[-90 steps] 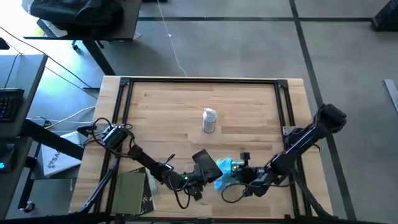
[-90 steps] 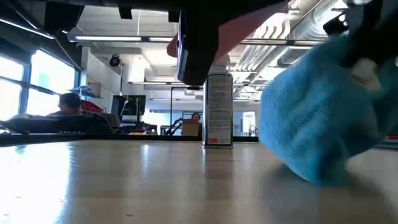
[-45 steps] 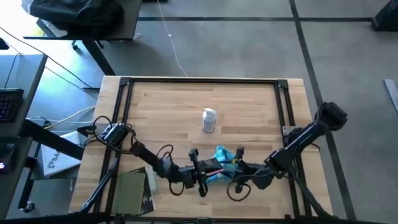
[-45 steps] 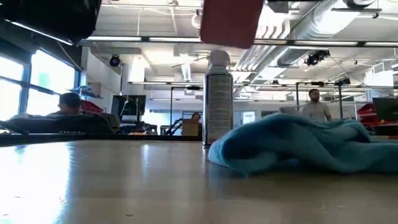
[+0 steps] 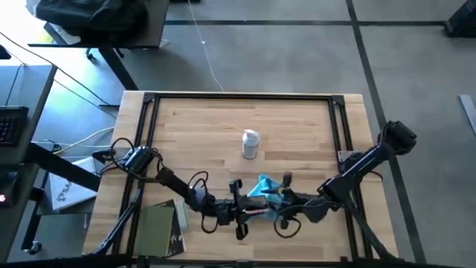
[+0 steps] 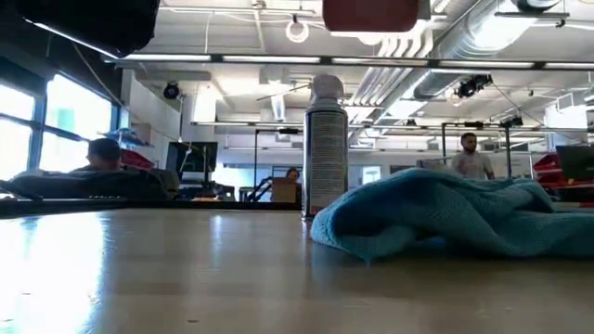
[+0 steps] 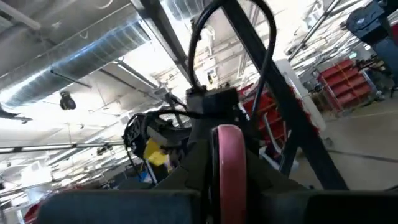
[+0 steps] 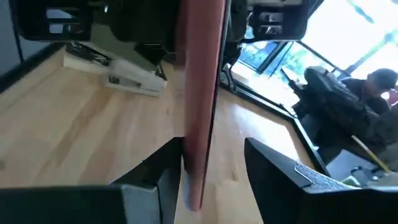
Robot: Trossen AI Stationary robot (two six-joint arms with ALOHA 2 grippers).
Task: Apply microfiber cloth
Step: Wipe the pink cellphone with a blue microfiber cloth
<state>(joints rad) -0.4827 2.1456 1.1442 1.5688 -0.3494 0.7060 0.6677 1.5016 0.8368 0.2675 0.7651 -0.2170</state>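
Overhead, the microfiber cloth (image 5: 262, 186) lies crumpled between the left gripper (image 5: 239, 211) and right gripper (image 5: 284, 199). At table level, it rests beside the spray can (image 6: 326, 148). Wrist views: the pink object (image 8: 200, 93) sits between the right fingers, grip uncertain; left jaws likewise uncertain.

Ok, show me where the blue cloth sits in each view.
High view: the blue cloth lies near the table's front edge, between the two grippers.
Low view: the cloth is heaped on the tabletop at lower right.
Left wrist view: not in it.
Right wrist view: not in it.
Shared landmark: the spray can, standing behind the cloth.
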